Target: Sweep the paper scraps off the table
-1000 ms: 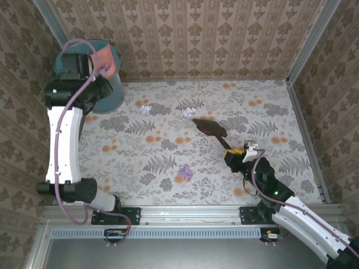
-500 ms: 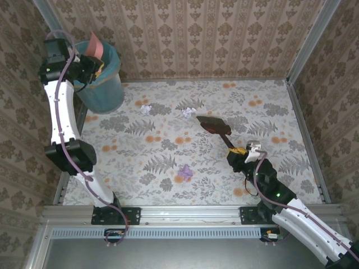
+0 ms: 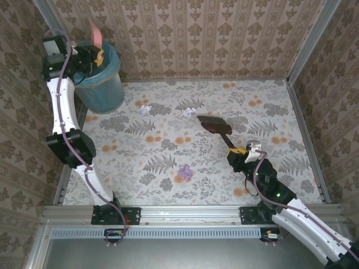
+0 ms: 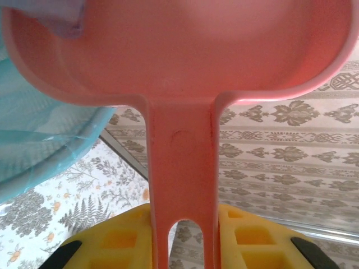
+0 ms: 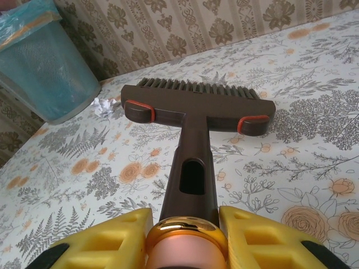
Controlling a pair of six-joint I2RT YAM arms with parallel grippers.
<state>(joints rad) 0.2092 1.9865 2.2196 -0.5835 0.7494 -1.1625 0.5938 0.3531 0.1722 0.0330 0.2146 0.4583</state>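
Note:
Three paper scraps lie on the table point(image 3: 280, 179): a white one point(image 3: 145, 109), another white one point(image 3: 188, 111) and a lilac one point(image 3: 185, 171). My left gripper point(image 3: 90, 57) is shut on the handle of a pink dustpan point(image 3: 96, 35), tipped up over the teal bin point(image 3: 104, 84). The left wrist view has the dustpan point(image 4: 179, 50) close up, its handle between the yellow jaws of that gripper point(image 4: 182, 241), and a pale lilac wad point(image 4: 60, 17) at the pan's corner. My right gripper point(image 3: 239, 152) is shut on a brown brush point(image 3: 214, 125); its head point(image 5: 196, 103) is held above mid-table.
The teal bin point(image 5: 39, 67) stands at the table's far left corner, a white scrap point(image 5: 102, 106) beside its foot. Brown patterned walls point(image 3: 196, 39) close in the table at the back and on both sides. The arm bases sit on a rail point(image 3: 185, 213) at the near edge.
The left arm has swung back at the bin, tipping the dustpan from flat over the rim to steeply upright. The brush has shifted slightly to the right.

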